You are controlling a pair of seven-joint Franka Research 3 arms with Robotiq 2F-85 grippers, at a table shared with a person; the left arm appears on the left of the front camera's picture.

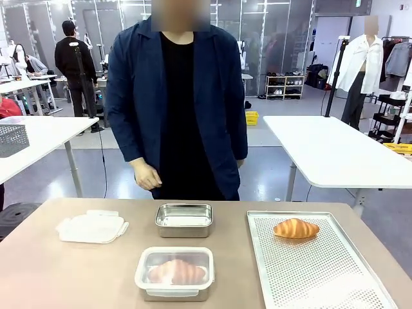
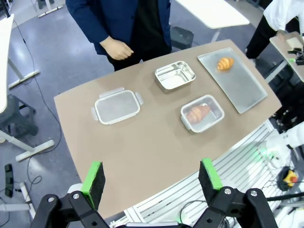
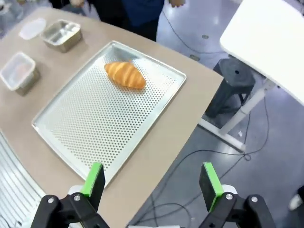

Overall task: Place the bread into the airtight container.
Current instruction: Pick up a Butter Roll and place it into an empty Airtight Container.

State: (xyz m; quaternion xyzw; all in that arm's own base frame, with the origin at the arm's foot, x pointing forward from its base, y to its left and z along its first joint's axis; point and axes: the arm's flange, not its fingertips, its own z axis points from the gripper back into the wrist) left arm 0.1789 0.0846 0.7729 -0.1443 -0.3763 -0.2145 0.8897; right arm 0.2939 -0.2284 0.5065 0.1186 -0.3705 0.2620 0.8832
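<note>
Croissant (image 1: 296,228) on tray (image 1: 322,277), open tin (image 1: 184,230), loose lid (image 1: 92,226) nearby; left end effector (image 2: 151,180), right end effector (image 3: 152,183) wide.

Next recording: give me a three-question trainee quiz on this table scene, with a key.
1. True or false: a golden-brown croissant lies on the perforated metal tray.
2. The lidded container with a translucent top holds: A) nothing, B) a croissant, C) a spoon.
3. Fill in: the open steel container is ____.
Key: 1 true; 2 B; 3 empty.
</note>
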